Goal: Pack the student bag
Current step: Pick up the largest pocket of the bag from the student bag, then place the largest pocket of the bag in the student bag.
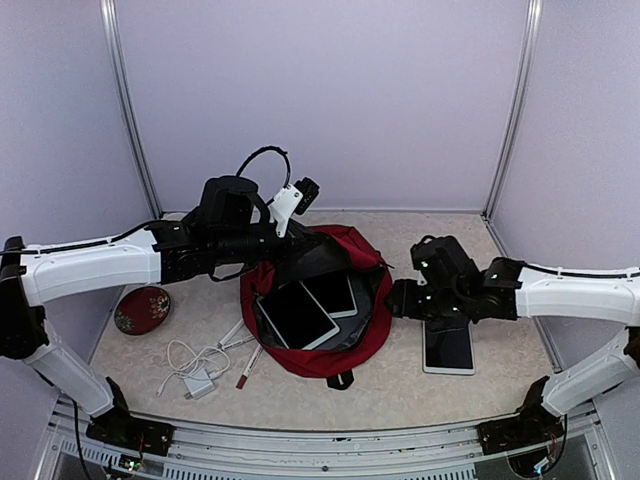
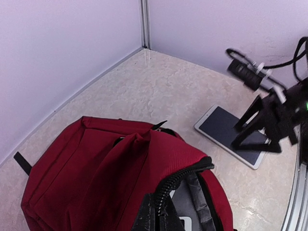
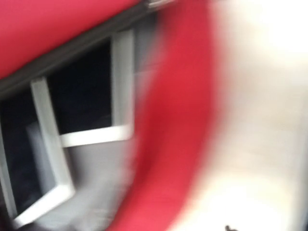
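From above, the student bag [image 1: 335, 352] lies in the middle of the table [image 1: 420, 232] with its mouth wide open and its grey lining showing. One tablet [image 1: 297, 315] rests inside it, and a second tablet [image 1: 335, 295] lies just behind that one. The left claw [image 1: 292, 250] reaches in from the left and is clamped on the dark upper rim of the bag, holding it raised. The right claw [image 1: 398, 298] sits just beside the bag's right edge, above a third tablet [image 1: 447, 346] that lies flat on the table. To the left of the bag are a round red dish [image 1: 142, 310], a white cable with its charger [image 1: 197, 380] and a pen [image 1: 248, 368]. The left wrist camera shows the claw's fingers pressed tight together on the black zipper edge, with red fabric spreading away below. Across the table the right claw hangs over the third tablet, its two fingers partly spread with nothing between them. The right wrist camera is badly blurred. It shows red fabric, grey lining and white-framed dark screens inside the bag, and the pale table top beside it.
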You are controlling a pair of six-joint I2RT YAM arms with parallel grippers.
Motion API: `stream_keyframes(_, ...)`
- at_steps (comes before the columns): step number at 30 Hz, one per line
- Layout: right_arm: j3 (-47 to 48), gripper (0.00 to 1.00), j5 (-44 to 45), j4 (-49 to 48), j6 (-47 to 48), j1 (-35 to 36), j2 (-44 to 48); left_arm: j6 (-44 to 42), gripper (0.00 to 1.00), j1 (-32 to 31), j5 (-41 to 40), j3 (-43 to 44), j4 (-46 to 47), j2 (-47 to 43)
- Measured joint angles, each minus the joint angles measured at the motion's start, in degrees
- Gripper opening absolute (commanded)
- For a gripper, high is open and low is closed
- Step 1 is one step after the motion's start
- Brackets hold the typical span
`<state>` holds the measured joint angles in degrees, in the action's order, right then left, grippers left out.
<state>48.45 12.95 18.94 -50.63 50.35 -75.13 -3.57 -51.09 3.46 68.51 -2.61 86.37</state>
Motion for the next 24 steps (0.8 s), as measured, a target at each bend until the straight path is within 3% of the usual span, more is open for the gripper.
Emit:
stream_keyframes(3,-6.0,0.71,1.6,6.4,-2.4,-5.1,11.0,2.1,0.03,1.3,-1.0,0.0,-1.3,1.5)
stream_keyframes(4,-7.6,0.74,1.7,7.8,-2.7,-6.7,13.7,2.9,0.17,2.1,-1.4,0.0,-2.0,2.1)
stream_keyframes(5,-9.5,0.77,1.4,8.9,-2.9,-9.1,16.9,3.9,0.41,3.4,-1.9,0.0,-2.8,2.9)
stream_keyframes(6,-11.2,0.79,0.9,9.9,-2.8,-11.4,19.6,4.6,0.60,4.7,-2.3,0.0,-3.6,3.8)
stream_keyframes(8,-13.9,0.82,-0.9,10.8,-2.2,-16.7,23.3,6.1,0.81,6.5,-2.4,0.0,-4.9,5.6)
stream_keyframes(10,-15.4,0.83,-2.9,11.0,-1.1,-21.7,24.0,7.3,0.93,7.5,-2.6,0.0,-7.0,7.1)
stream_keyframes(12,-16.8,0.83,-5.1,10.6,0.4,-26.8,22.8,8.4,0.99,6.8,-3.1,0.2,-9.6,7.9)
stream_keyframes(15,-19.5,0.82,-9.7,7.7,2.8,-32.7,20.2,9.3,0.99,5.2,-3.4,1.7,-12.4,8.1)
stream_keyframes(21,-24.0,0.82,-19.2,1.0,6.9,-41.9,14.8,10.0,0.99,5.7,-5.2,22.6,-19.5,15.2)
stream_keyframes(24,-26.3,0.79,-23.5,-2.9,8.2,-44.8,13.3,10.8,0.99,5.6,-5.2,27.1,-19.6,15.6)
